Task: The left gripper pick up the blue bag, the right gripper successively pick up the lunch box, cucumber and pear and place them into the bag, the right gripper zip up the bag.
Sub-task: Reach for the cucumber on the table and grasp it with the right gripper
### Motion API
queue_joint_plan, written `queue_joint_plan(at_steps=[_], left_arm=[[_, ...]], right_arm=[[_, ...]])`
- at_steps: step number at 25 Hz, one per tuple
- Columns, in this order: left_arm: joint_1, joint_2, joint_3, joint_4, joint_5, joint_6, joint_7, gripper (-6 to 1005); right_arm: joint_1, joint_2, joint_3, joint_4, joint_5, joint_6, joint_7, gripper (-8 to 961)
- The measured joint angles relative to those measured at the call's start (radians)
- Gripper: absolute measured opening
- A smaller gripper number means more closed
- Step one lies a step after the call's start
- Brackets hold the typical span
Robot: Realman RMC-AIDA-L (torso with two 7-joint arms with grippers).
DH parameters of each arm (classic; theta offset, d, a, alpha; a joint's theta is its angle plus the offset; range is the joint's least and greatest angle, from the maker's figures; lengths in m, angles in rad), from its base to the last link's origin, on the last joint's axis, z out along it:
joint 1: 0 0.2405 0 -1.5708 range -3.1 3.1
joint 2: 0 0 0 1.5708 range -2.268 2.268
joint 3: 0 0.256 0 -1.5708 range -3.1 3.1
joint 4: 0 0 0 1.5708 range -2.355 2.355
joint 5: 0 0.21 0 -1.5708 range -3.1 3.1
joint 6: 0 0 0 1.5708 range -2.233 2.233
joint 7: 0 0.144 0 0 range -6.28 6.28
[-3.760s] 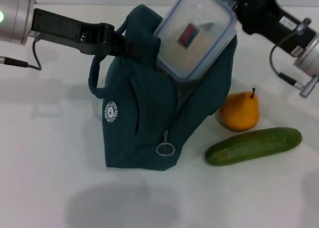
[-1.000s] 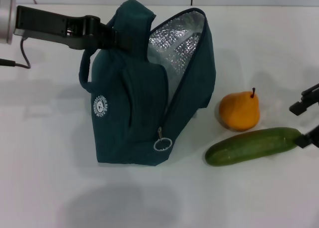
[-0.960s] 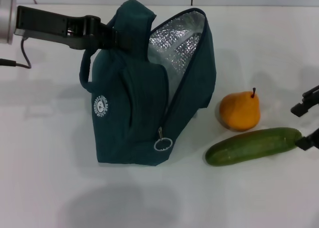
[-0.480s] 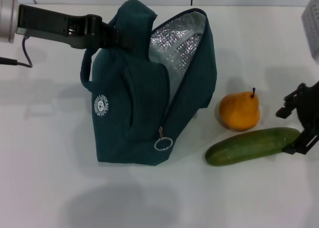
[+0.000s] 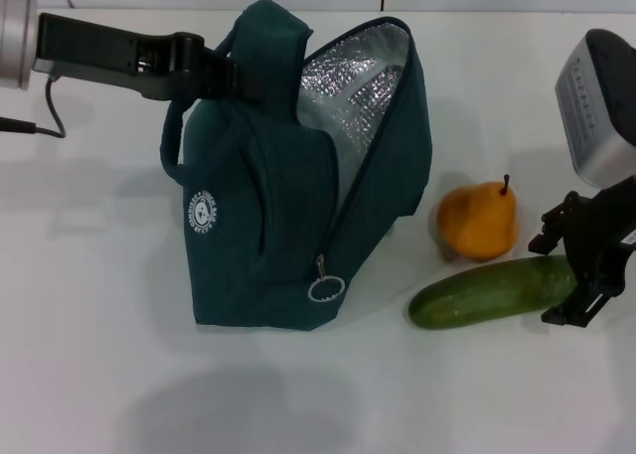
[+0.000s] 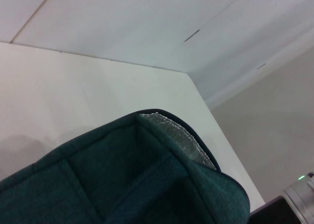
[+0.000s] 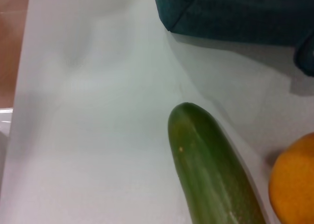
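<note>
Black left arm [image 5: 129, 55] with silver cuff and dark cable [image 5: 50, 106].

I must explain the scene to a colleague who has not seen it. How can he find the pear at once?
Start from the tall dark teal fabric bag standing open on the white table. To its right lie two items close together. The round orange-yellow pear with a short stem is behind the long green cucumber.
</note>
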Motion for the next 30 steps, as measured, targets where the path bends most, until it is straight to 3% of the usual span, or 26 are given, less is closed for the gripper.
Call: queue_joint_plan(at_steps=[30], left_arm=[[-0.003,0.005,-0.001,0.001,0.0,-0.002,0.002,39]], right_arm=[[-0.014,0.01,-0.12,-0.001,0.043,0.11,-0.007,725]])
